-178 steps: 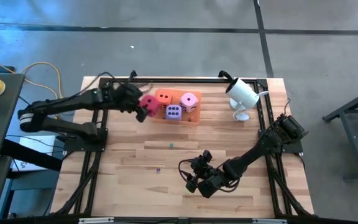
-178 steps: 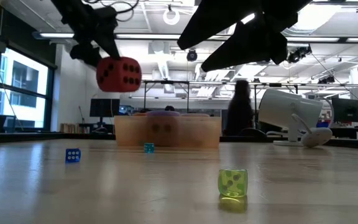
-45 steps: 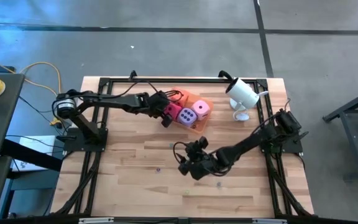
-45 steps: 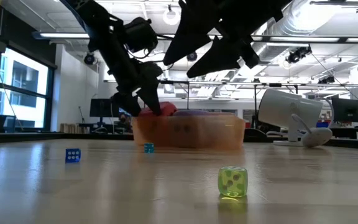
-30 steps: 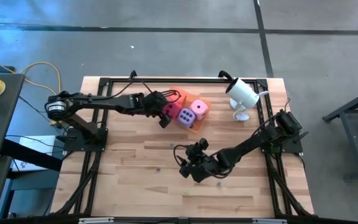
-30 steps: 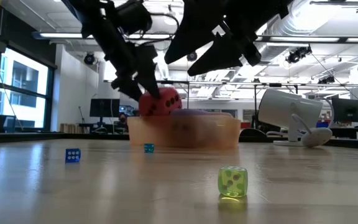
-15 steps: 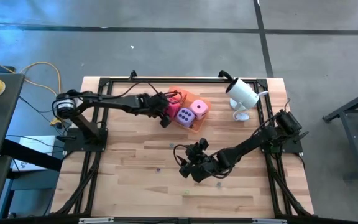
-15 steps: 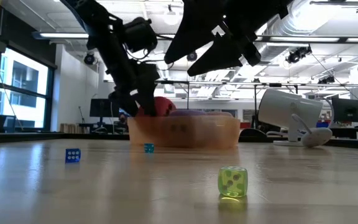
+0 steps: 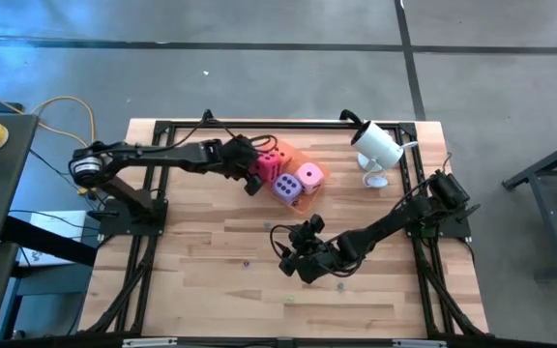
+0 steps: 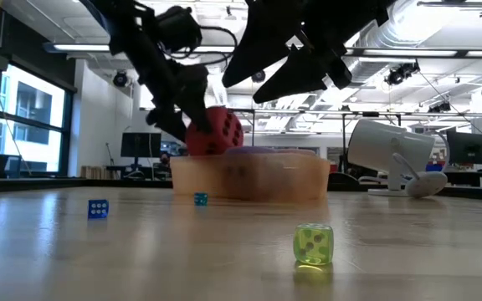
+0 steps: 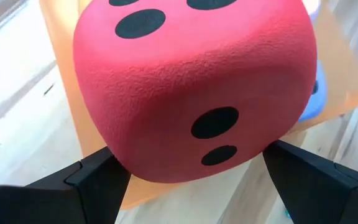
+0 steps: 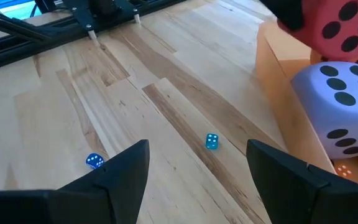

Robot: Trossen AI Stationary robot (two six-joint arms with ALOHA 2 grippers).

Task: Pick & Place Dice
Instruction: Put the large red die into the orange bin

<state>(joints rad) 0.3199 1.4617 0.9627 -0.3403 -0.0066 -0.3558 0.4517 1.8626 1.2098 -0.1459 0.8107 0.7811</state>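
my left jaws (image 9: 255, 172) opening around the red die (image 9: 268, 164), lifted again above the orange tray (image 9: 299, 200); not placed yet. right jaws (image 12: 197, 171) released, empty.

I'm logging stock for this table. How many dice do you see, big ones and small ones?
Big dice: 4 (red die, purple die, pink die, orange die).
Small dice: 5 (blue die, teal die, green die, greyish die, orange die).
Total: 9
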